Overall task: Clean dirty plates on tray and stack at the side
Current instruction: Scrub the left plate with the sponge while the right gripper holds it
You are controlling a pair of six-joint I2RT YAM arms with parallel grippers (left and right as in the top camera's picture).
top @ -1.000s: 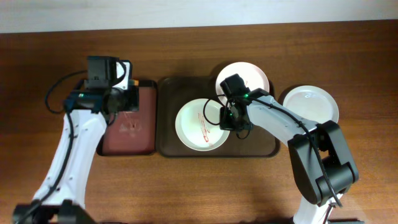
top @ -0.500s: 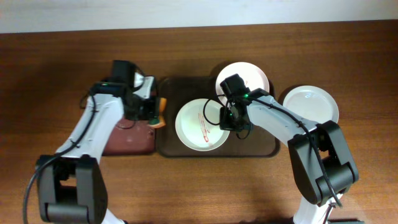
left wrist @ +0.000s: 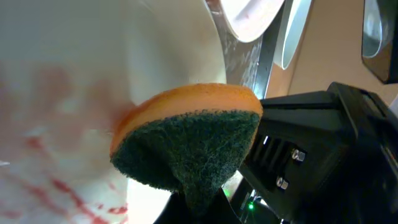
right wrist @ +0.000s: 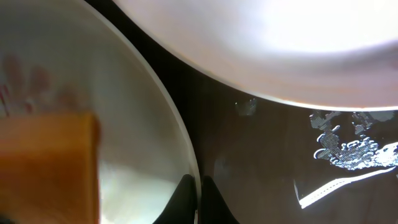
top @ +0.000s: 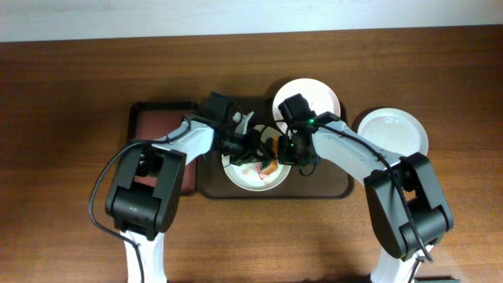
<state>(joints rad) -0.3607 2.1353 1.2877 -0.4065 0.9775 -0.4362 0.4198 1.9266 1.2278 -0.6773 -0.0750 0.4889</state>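
Showing red smears, plate (left wrist: 62, 87) w/ sponge (left wrist: 186, 143) on it.

The sponge (left wrist: 186, 149) is orange with a dark green scouring face; the plate (left wrist: 62, 74) pale with red smears; the tray (top: 330, 187) dark brown; the narrower tray (top: 148, 126) maroon, black-rimmed.

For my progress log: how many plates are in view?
3. The smeared plate mid-tray under the sponge; the rear plate at the tray's far right edge; the side plate on the table right of it. Any stacked beneath would be hidden.
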